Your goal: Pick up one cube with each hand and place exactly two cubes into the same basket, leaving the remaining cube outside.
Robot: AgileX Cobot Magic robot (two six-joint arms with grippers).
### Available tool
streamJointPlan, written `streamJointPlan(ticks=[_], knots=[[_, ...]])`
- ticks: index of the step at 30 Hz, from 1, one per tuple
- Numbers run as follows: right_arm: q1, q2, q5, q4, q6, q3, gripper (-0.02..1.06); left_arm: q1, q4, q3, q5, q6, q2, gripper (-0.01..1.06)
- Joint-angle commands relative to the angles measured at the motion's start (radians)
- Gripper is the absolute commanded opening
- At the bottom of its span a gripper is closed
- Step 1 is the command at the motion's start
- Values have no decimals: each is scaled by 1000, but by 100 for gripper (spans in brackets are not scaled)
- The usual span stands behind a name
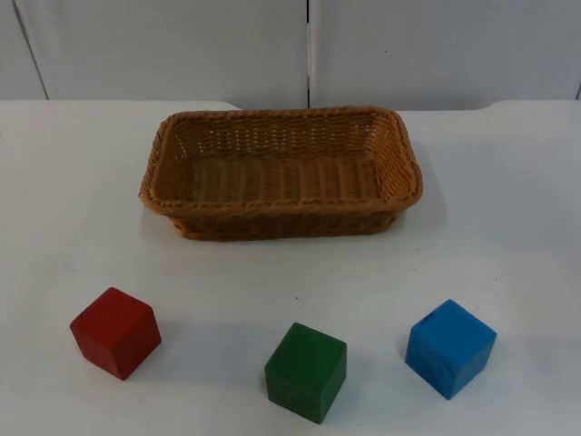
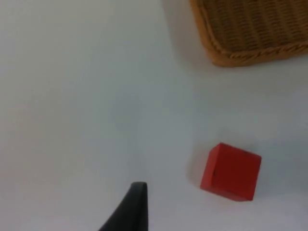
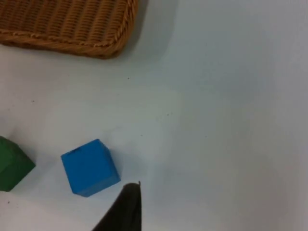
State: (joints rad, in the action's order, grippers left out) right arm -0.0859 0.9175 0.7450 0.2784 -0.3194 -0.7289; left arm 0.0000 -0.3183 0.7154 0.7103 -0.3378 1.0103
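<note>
The white surface (image 1: 508, 227) carried everything, and the layout read as a starting arrangement: container at the back, three pieces in a row in front, each within reach of an arm.

The rectangular brown woven wicker basket (image 1: 280, 173) sat toward the grey partition wall (image 1: 182, 45), centred between the two arms, probably so either could drop into it. It was shallow, with a braided rim and ribbed floor, and held nothing.

The three cubes stood well apart from one another and from the basket, which left room for fingers to close around each. The solid red wooden cube (image 1: 115, 331) lay on the left arm's side, turned corner-on to the top camera. The solid blue wooden cube (image 1: 450, 348) lay on the right arm's side, also rotated. The solid dark green wooden cube (image 1: 306, 371) stood between them, nearest the front edge; by position it seemed the likely one to stay outside.

The left gripper (image 2: 127, 211) hung above bare surface near the red cube (image 2: 231, 171), not touching it, with a basket corner (image 2: 250, 33) beyond. The right gripper (image 3: 122, 209) hung well above the table, away from the blue cube (image 3: 90, 167), the green cube (image 3: 13, 163) further off. With one fingertip visible on each, I could not tell whether either gripper was open or closed. No cube had been picked up yet.
</note>
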Motion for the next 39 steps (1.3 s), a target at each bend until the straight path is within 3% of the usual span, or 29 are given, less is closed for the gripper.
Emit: streamJointPlan(ticks=[1, 5, 13, 23, 32, 39], knots=[[3, 2, -7, 40, -44, -21, 105, 2, -63, 16, -12, -70, 23, 105], [-7, 10, -2, 64, -77, -49, 105, 2, -121, 18, -20, -147, 63, 105], [-154, 106, -21, 62, -97, -148, 105, 0, -251, 18, -20, -304, 168, 105], [-374, 294, -47, 56, -97, -224, 105, 0, -262, 18, -21, -341, 246, 105], [-560, 455, -78, -58, -88, -233, 105, 0, -275, 18, -39, -400, 299, 105], [-656, 534, -105, -96, -88, -233, 105, 0, -278, 18, -53, -421, 349, 105]])
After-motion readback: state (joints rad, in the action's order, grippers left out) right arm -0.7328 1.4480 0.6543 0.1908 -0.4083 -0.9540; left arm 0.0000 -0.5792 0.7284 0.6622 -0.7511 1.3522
